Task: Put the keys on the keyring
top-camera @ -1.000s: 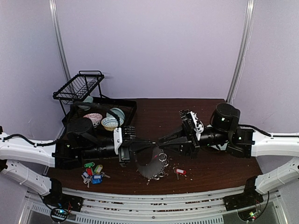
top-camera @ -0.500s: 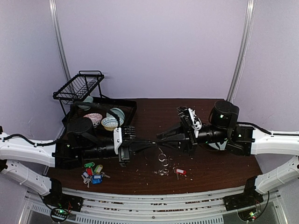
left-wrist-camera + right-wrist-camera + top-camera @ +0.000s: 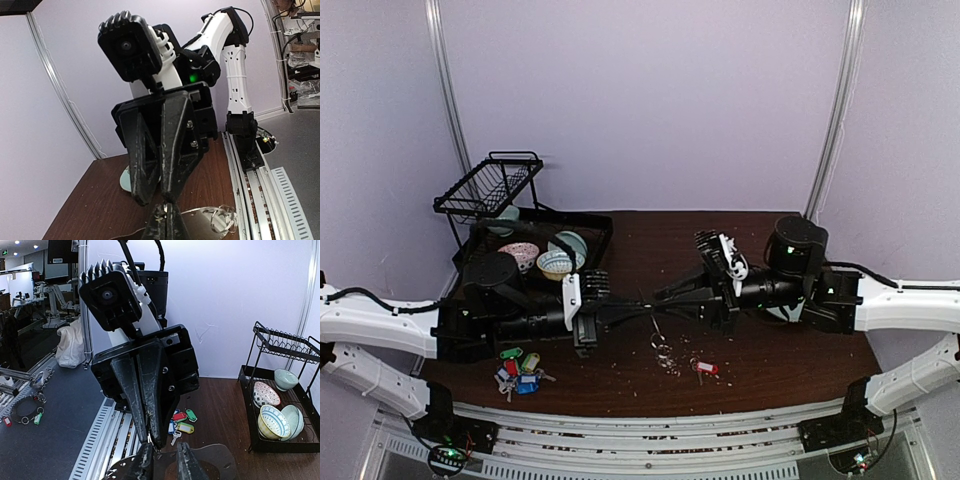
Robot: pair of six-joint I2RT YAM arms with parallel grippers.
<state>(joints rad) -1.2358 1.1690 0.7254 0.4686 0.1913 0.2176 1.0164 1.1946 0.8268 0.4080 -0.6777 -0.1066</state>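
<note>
Silver-grey metal is pinched in mid-air where two hands meet tip to tip above the bench (image 3: 790, 350). The left hand (image 3: 164, 220) is fully closed on the rim of the keyring (image 3: 212, 456), which is held off the bench, with its small wire rings (image 3: 663, 347) hanging below the fingertips. Facing it, the right hand (image 3: 164, 465) is set at the same rim with its fingers a little apart; whether it is clamped cannot be told.

The grip is thin, so the keyring is likely to be wrenched loose and dropped if one hand is twisted or pulled against the other. If either hand is released to fetch a key, the whole loop is left on a single pinch and may tilt or slip.

Just behind the left arm, a dish rack (image 3: 490, 185) and a black tray (image 3: 598, 226) of bowls (image 3: 556, 262) are kept clear of the work. The keys (image 3: 520, 372) are heaped on the near side of the left forearm, well back from the fingertips. One red-tagged key (image 3: 706, 368) is lying on the bench below the right hand, on its near side.
</note>
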